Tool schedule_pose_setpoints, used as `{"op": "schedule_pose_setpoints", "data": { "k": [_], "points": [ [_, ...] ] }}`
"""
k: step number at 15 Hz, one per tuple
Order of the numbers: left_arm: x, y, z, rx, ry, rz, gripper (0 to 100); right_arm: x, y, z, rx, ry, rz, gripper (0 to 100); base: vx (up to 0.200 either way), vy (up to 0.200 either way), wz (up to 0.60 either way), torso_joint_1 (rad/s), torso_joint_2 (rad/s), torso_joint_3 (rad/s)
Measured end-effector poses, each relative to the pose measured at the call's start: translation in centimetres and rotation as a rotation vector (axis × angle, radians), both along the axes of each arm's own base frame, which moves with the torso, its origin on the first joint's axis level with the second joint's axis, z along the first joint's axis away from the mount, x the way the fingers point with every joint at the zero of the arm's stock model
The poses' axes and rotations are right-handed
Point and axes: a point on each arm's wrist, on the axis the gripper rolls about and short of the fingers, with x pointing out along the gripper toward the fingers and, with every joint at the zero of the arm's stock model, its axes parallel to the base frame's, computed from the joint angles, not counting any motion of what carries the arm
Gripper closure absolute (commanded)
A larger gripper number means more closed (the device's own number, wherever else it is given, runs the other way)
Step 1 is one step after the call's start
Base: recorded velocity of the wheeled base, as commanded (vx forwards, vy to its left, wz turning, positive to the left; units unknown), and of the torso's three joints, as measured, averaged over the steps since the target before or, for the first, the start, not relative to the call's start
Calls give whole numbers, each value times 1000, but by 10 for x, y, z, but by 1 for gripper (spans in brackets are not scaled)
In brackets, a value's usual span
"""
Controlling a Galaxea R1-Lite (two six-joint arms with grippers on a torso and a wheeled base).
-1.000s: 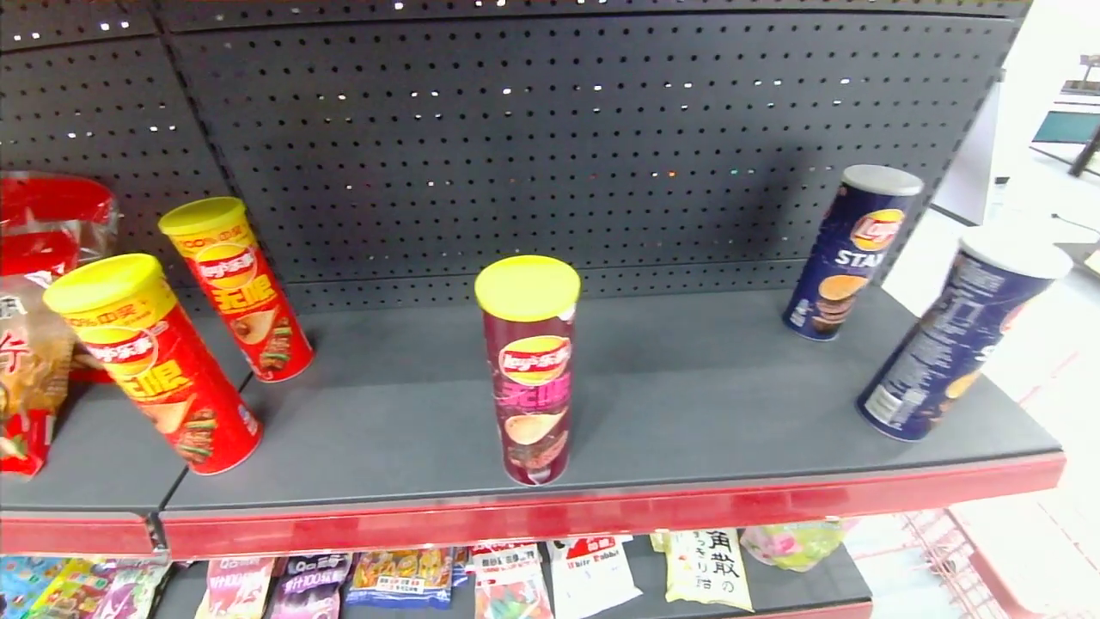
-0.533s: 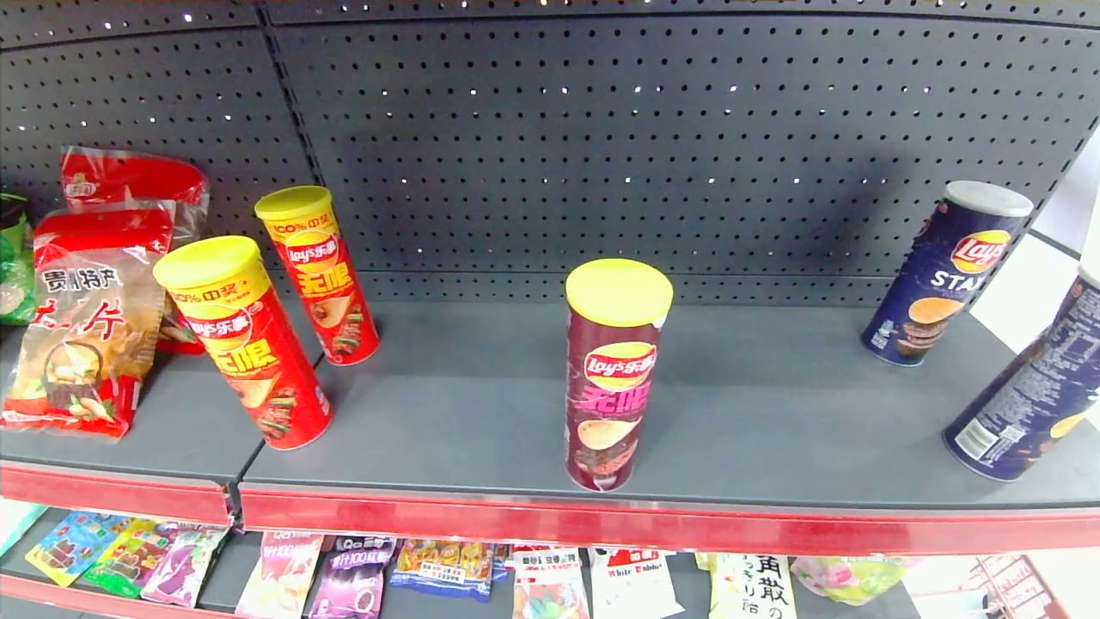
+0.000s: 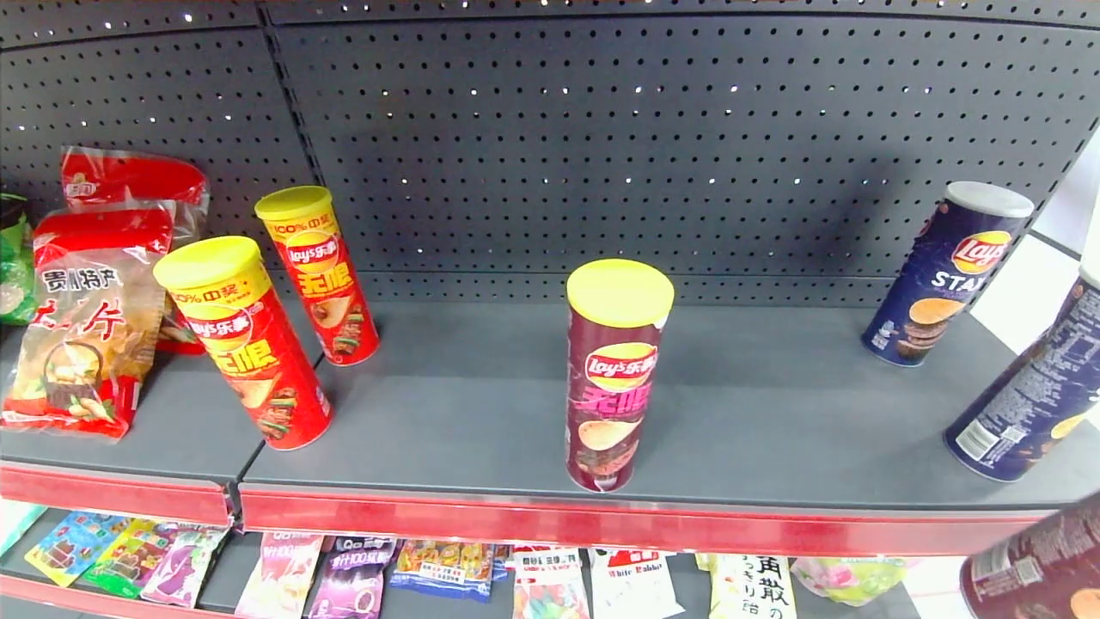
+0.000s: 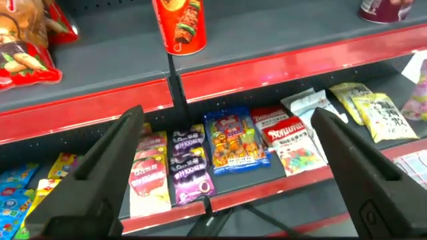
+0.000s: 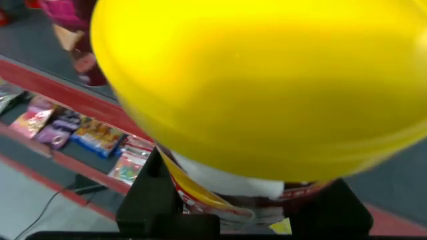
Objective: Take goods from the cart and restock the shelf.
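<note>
Shelf (image 3: pixel 773 413); held can (image 3: pixel 1041 569) half cropped.

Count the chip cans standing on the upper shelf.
5: one red can front left, a second red can behind it, a maroon can mid-front, a navy can back right, another navy can at the right edge. More may lie beyond view.
</note>
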Motion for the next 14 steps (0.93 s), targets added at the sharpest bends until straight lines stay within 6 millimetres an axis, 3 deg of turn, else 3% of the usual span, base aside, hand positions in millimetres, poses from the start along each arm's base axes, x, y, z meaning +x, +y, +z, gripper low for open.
{"op": "schedule_pose_setpoints", "data": {
  "k": [3,6,9,14],
  "points": [
    [0,0,-2,-3,-3,6,0,56,18,38,-10,55,122,100,0,0,0,0,0,0],
    [0,1,-2,-1,-4,31,0,122,42,56,-17,87,190,100,0,0,0,0,0,0],
    [0,1,-2,-1,-5,37,0,173,62,64,-17,111,268,100,0,0,0,0,0,0],
    [0,1,-2,0,-6,38,0,234,84,53,-33,112,318,100,0,0,0,0,0,0]
  ]
}}
